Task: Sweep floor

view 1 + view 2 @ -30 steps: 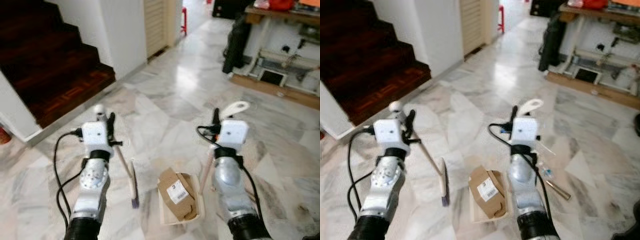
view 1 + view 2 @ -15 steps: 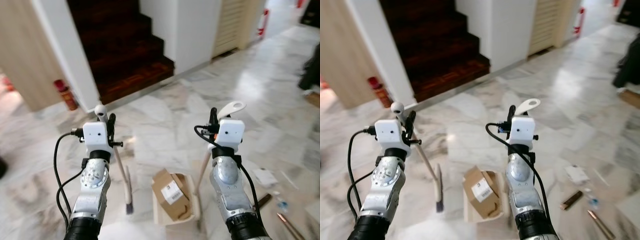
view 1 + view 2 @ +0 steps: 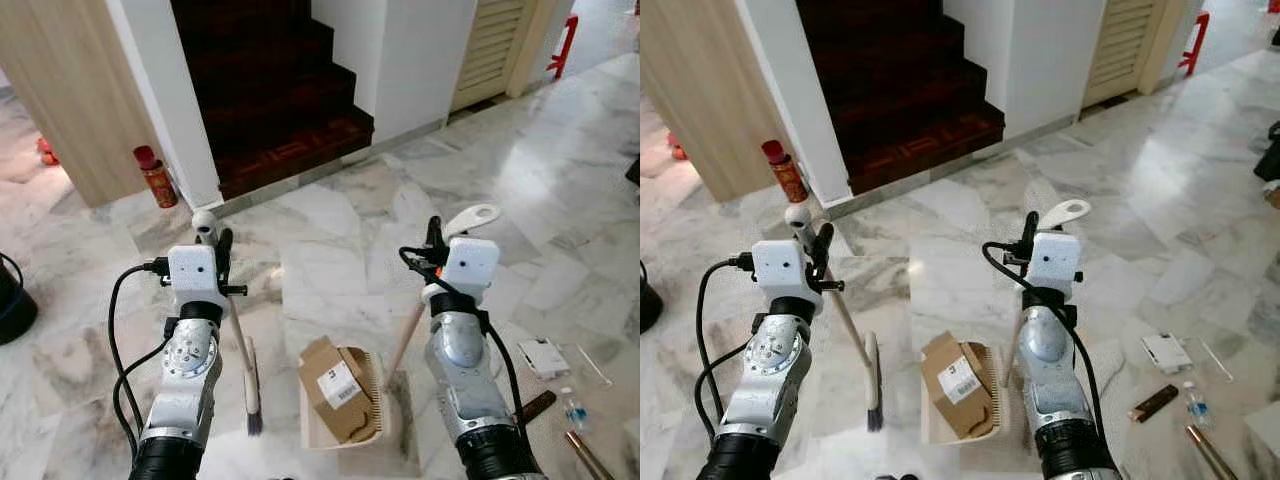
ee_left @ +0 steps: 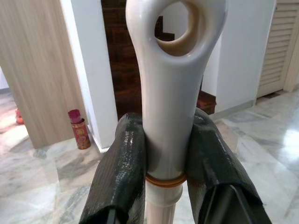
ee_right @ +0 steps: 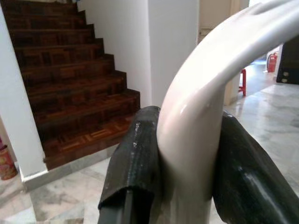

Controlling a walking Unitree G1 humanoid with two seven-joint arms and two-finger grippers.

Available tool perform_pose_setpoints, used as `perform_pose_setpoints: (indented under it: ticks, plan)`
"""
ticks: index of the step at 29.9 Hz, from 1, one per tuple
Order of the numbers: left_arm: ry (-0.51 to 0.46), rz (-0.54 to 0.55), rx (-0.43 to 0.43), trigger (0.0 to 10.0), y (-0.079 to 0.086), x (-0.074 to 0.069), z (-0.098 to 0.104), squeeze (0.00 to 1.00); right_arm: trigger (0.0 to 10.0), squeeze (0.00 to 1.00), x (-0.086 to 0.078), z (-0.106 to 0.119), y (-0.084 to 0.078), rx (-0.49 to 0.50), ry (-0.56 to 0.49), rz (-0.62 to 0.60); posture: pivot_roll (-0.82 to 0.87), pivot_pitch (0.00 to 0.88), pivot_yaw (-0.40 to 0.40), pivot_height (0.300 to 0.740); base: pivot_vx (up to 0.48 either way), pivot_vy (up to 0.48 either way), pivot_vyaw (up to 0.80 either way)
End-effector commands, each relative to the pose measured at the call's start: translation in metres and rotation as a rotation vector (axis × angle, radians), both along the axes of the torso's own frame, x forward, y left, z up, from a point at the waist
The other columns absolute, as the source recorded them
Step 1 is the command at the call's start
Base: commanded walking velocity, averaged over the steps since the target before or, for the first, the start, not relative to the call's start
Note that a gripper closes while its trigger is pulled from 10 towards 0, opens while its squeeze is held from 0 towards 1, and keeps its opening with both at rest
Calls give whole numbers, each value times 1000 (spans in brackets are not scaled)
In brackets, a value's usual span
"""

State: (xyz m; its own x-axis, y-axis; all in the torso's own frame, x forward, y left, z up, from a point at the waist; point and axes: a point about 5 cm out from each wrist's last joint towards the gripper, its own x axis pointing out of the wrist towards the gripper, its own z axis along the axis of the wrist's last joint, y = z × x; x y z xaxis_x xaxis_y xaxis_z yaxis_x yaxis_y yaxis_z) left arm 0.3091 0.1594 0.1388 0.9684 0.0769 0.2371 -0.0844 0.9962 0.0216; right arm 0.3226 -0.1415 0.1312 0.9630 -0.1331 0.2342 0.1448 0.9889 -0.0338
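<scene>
The left gripper (image 4: pixel 170 154) is clamped on the white plastic handle of a long-handled broom (image 3: pixel 243 345), its two black fingers (image 4: pixel 119 172) pressing the grip from either side just below the hanging hole. The broom's shaft slants down and away from the robot's left arm, and its dark bristle head rests on the pale veined marble floor (image 3: pixel 330 260), just left of the dustpan.

The right gripper (image 5: pixel 187 154) is closed round the curved white handle of a cream plastic long-handled dustpan (image 3: pixel 375 400). The pan sits flat on the floor between the two silver arms, and a crumpled brown cardboard box with a white label (image 3: pixel 335 385) lies inside it.

Further out on the robot's right, small litter is scattered on the marble — a flat white packet (image 3: pixel 1167 352), a dark brown bar (image 3: pixel 1155 402) and what looks like a small clear bottle (image 3: pixel 1193 400), though it is too small to be sure.

Ahead rises a dark wooden staircase (image 3: pixel 275 90) between white walls, with a red cylindrical can (image 3: pixel 155 178) standing beside its foot.
</scene>
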Motion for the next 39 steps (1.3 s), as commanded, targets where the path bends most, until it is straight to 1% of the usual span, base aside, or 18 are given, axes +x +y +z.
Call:
perform_pose_setpoints:
  ticks: [1,4,18,20,29,31,34,39]
  plan:
    - [-41,6,20,10000,2,-1,11,0,10000,0,3,14,3,11,-55,8,82,83,52,740,0,0,0]
    - [-39,6,20,10000,2,0,11,0,10000,0,3,15,2,-9,-57,4,81,86,52,740,0,0,800]
    - [-33,9,14,10000,1,-1,11,0,10000,0,3,14,1,-1,-42,6,79,88,50,740,0,0,770]
    - [-32,9,14,10000,1,-1,11,0,10000,0,3,13,1,14,-33,13,79,88,50,740,0,0,0]
    - [-17,6,7,10000,-1,-1,9,0,10000,0,3,13,3,15,-24,24,77,79,48,740,0,0,0]
    - [-16,6,5,10000,-1,-1,8,0,10000,0,3,13,4,16,-24,28,77,75,48,740,0,356,0]
    - [-17,5,3,10000,-1,-1,8,0,10000,0,4,13,5,45,-18,31,77,68,48,740,0,424,0]
    - [-19,3,1,10000,-2,-1,8,0,10000,0,4,14,5,48,-21,36,77,67,48,740,0,425,0]
